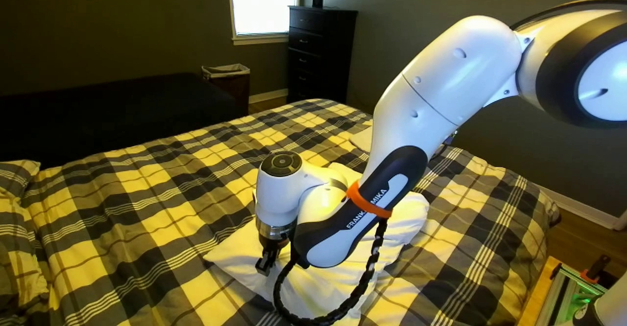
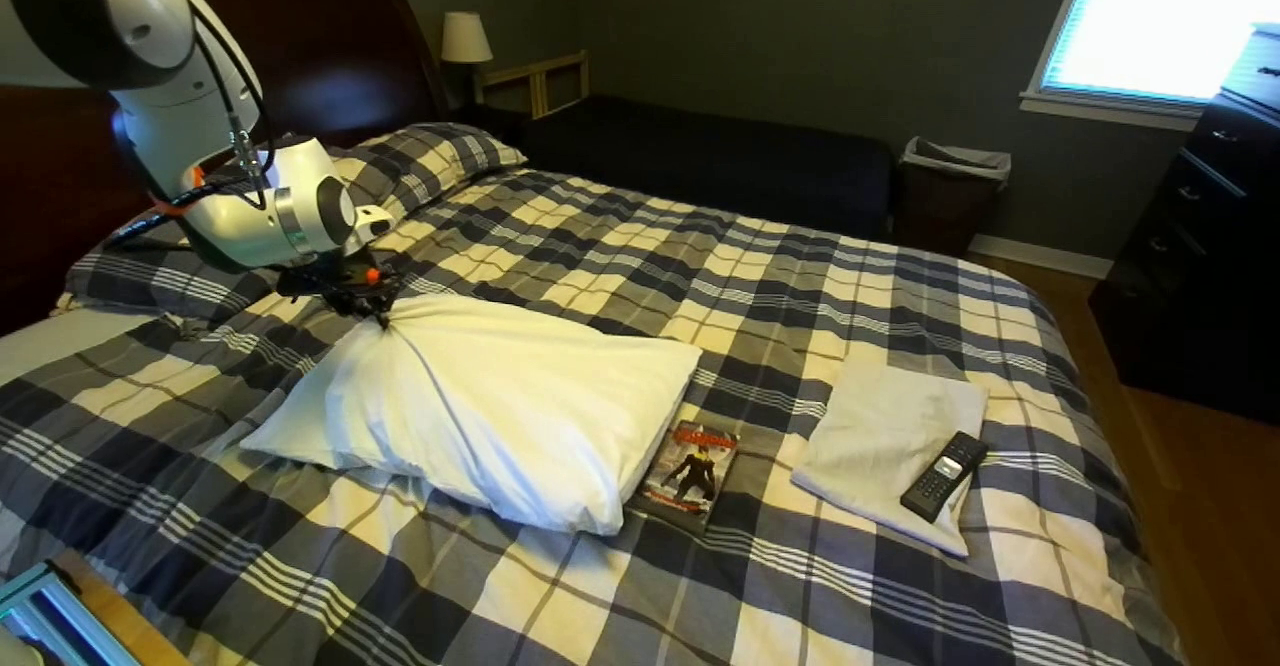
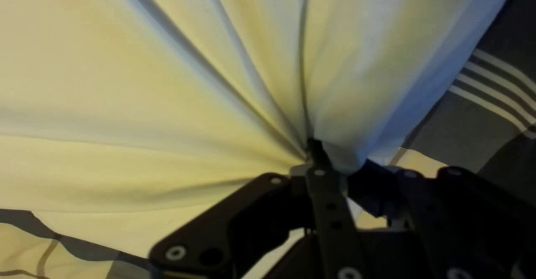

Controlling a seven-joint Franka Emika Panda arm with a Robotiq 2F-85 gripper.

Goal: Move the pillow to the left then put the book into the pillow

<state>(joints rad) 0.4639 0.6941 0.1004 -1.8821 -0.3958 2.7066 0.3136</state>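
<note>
On plaid bedspread, open beyond, my gripper clamps the white pillow near its edge, the book alongside.

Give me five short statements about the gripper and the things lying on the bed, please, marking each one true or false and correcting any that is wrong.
1. The gripper pinches the pillow. True.
2. The book has a figure on its cover. True.
3. The book rests on top of the pillow. False: it lies on the bedspread, by the pillow's edge.
4. The remote lies on the cloth. True.
5. The pillow is plaid. False: it is plain white; the bedspread is plaid.
</note>
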